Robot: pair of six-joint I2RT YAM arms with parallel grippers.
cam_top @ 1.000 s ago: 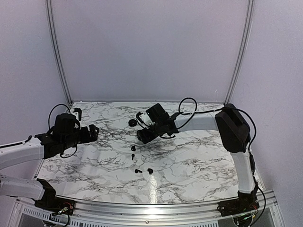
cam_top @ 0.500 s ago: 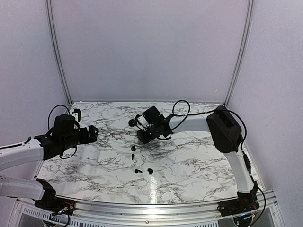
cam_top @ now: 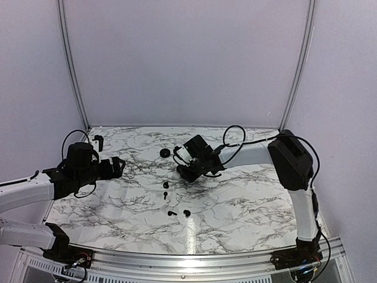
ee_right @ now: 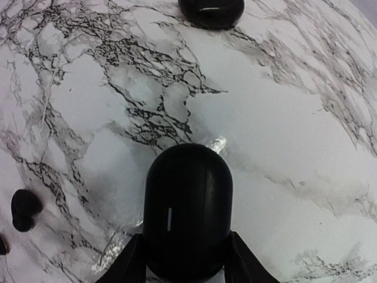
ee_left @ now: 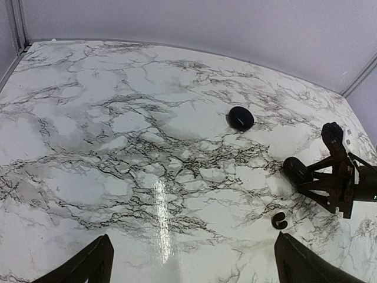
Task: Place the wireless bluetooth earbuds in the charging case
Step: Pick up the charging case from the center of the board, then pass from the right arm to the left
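Observation:
The charging case (ee_right: 188, 212) is a black oval pebble with its lid closed, lying on the marble table. My right gripper (ee_right: 187, 259) (cam_top: 189, 171) is shut on it, with a finger pressed against each side. From the left wrist view the case (ee_left: 294, 167) shows at the tip of that gripper. Small black earbuds lie loose in front of it: one (cam_top: 166, 185) (ee_left: 279, 220) (ee_right: 23, 209) nearest, one (cam_top: 165, 194) just below it, and two more (cam_top: 172, 213) (cam_top: 187, 212) nearer the front. My left gripper (cam_top: 118, 165) (ee_left: 191, 268) hangs open and empty at the left.
A black round disc (cam_top: 164, 152) (ee_left: 241, 117) (ee_right: 211, 10) lies beyond the case toward the back wall. The far left corner of the table is empty. Metal frame posts and purple walls close in the table.
The right gripper's jaws have closed in onto the case and the gripper has shifted slightly to the right. The left arm has stayed put.

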